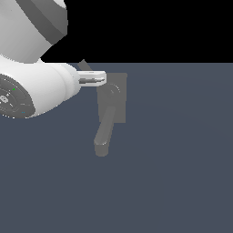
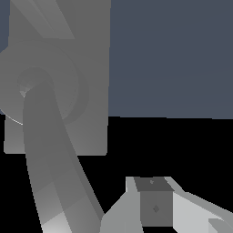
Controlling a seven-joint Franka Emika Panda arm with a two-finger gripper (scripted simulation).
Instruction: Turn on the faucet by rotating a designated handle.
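Grey faucet [image 1: 110, 109] is waiting; your gripper [image 1: 103, 78] is hovering at its eleven o'clock, beside the handle [image 1: 83, 65]. Turning looks unstarted; finger spacing I cannot tell.

The faucet [image 1: 112, 107] is a matte grey fixture on a flat rectangular base plate [image 1: 119, 98]. Its thick, round-ended handle [image 1: 104, 132] extends from a round hub [image 1: 112, 90]. The handle angles away, mostly in plain view.

The exterior view looks down from high up, behind the arm, across the worktop [image 1: 182, 159]; the wrist view sits very close to the faucet [image 2: 59, 104], which both share
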